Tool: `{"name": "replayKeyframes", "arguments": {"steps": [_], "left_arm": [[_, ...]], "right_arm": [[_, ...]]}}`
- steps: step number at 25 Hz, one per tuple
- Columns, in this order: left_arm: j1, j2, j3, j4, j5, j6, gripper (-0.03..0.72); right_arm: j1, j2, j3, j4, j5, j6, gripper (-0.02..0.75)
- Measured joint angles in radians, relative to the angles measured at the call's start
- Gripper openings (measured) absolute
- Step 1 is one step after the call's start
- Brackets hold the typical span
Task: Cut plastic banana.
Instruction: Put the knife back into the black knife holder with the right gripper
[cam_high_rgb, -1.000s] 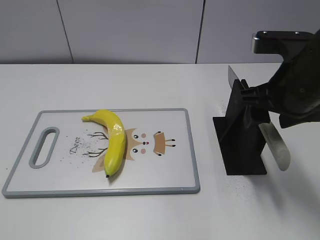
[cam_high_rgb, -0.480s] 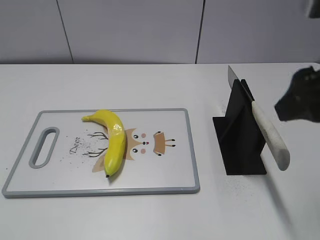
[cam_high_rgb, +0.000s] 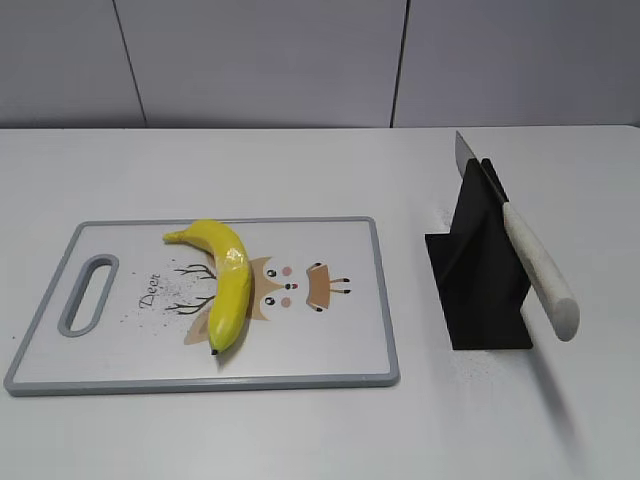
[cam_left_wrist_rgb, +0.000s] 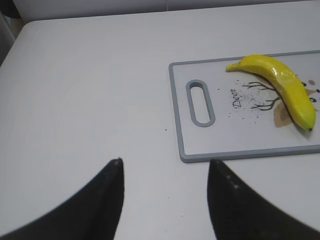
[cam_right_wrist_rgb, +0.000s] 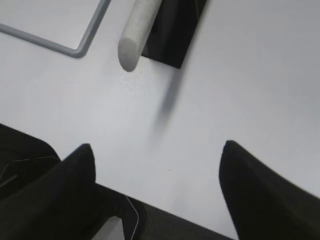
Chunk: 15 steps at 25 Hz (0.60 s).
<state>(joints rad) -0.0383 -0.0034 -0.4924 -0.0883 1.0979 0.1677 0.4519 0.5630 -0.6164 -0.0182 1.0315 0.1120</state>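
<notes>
The yellow plastic banana lies whole on the white cutting board, left of its middle; it also shows in the left wrist view. A knife with a white handle rests slanted in a black stand, blade tip up; its handle end shows in the right wrist view. My left gripper is open and empty over bare table left of the board. My right gripper is open and empty over bare table near the front edge, below the knife handle. Neither gripper shows in the exterior view.
The cutting board has a grey rim and a handle slot at its left end. The black stand's base sits right of the board. The table's front edge lies close under the right gripper.
The right arm, which was at the knife stand a second ago, has drawn back to the right and out of the exterior view. The knife stays in the stand. The banana has not moved.
</notes>
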Motion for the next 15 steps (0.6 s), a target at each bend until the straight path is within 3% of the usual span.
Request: {"name": "replayKeyframes", "arguments": {"steps": [8,15], "left_arm": [[0.000,0.000,0.000,0.000,0.000,0.000,0.516],[0.000,0.000,0.000,0.000,0.000,0.000,0.516]], "right_arm": [[0.000,-0.365,0.094,-0.015,0.039,-0.003,0.582],[0.000,-0.524,0.099,-0.028,0.024,-0.004,0.582]]}}
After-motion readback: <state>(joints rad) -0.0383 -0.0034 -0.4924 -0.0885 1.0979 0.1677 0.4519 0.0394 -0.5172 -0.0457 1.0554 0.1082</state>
